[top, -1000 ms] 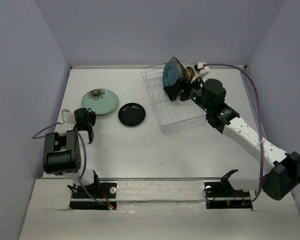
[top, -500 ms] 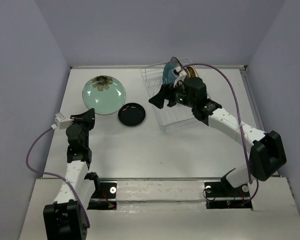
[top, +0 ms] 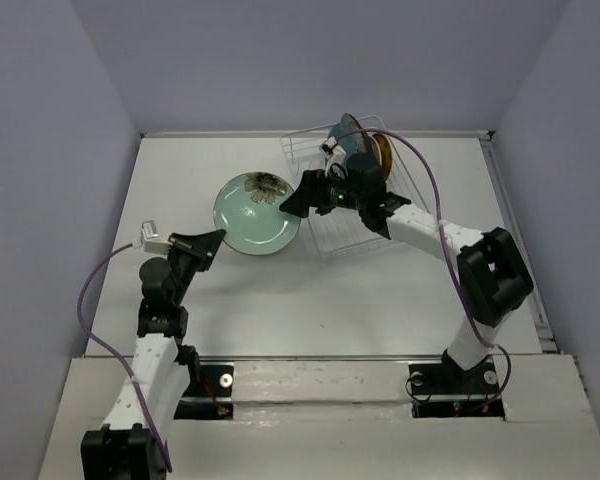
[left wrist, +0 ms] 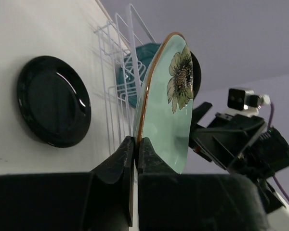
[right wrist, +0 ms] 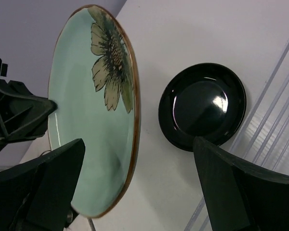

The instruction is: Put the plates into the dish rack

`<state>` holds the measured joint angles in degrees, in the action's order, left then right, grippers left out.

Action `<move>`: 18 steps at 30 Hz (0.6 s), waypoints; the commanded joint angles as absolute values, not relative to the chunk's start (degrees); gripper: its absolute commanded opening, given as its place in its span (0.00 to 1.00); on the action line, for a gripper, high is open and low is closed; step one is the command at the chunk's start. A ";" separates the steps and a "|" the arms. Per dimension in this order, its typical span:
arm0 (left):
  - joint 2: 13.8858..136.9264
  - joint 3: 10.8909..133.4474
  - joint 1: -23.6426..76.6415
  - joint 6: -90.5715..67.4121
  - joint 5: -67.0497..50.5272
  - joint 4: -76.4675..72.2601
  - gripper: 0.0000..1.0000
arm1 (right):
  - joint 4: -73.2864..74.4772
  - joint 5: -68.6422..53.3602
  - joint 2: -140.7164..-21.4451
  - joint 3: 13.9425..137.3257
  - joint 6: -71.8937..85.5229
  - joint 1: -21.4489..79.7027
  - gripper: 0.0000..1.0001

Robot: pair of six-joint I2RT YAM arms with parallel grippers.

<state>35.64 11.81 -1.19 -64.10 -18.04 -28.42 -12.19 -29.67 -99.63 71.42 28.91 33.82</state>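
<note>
The white bench (top: pixel 380 290) carries the dish rack (top: pixel 330 240) at its far right, with wire prongs upright (left wrist: pixel 113 62). The pale green plate (top: pixel 255 212) with the floral mark is lifted off the bench just left of the rack, held nearly level, its flower face turned up. A teal plate (top: pixel 342 135) stands upright in the rack's far end, with an amber plate (top: pixel 383 150) behind it. The small black plate (left wrist: pixel 53 108) lies flat on the bench beside the rack, below the raised plate (right wrist: pixel 202 106). The left hand (left wrist: pixel 135 159) is clamped on the green plate's rim. The right hand (right wrist: pixel 137 144) has its fingers spread wide at the plate's opposite edge; whether they touch it, I cannot tell.
</note>
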 commanded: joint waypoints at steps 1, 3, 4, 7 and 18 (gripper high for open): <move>34.27 15.38 1.84 -66.97 -25.56 -43.76 0.05 | -19.76 -34.70 -100.63 72.60 31.46 34.19 0.99; 35.41 16.08 2.20 -66.01 -27.59 -44.91 0.05 | -23.01 -39.69 -101.33 71.81 33.47 34.19 0.67; 36.12 16.43 2.20 -65.57 -29.34 -45.17 0.05 | -28.16 -41.21 -101.34 71.11 36.44 34.19 0.41; 36.47 18.80 2.11 -61.71 -31.37 -44.30 0.17 | -32.25 -42.80 -101.51 69.61 39.72 34.19 0.07; 37.53 38.15 6.58 -23.92 -20.24 -1.68 0.97 | -11.26 2.38 -86.84 75.74 16.98 32.96 0.07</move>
<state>39.09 33.71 3.49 -38.96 -25.36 -9.30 -18.04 -25.17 -92.88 68.29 31.90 34.26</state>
